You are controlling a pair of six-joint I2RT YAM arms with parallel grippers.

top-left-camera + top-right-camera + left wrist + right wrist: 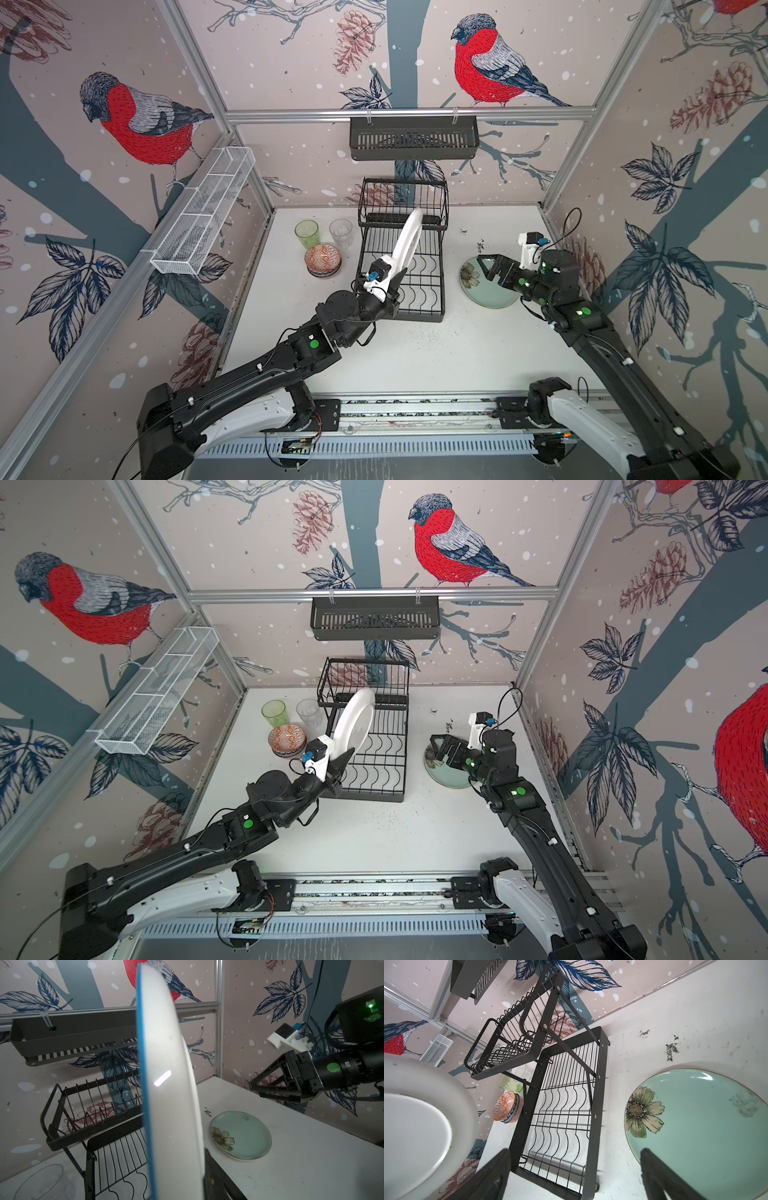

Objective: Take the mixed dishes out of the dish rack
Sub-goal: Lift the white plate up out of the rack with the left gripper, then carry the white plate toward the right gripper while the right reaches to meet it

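- While the left arm has one dish in hand, the far-left part of the desk [415, 353] carries the green tumbler [307, 234] and the clear tumbler [340, 232], upright and side by side, with a nested stack of patterned bowls [323, 259] just nearer.
- Right of them, mid-desk and far, stands the dish rack [432, 291]; neither its upper plate holder nor its lower wavy grid shows a dish resting in it.
- The left pincer [344, 762] is pinching the near rim of the white plate [357, 725], which is held on edge, tilted, over the left side of the lower grid. Whether it touches the wires I cannot tell.
- Further right, apart from the rack, the mint plate [494, 297] lies flat on the desk; a second rim seems to show beneath it.
- The right pincer [486, 266] hangs spread and empty above that plate's left edge.
- By my reckoning the unloading is nearly finished: only the white plate remains to be set down.
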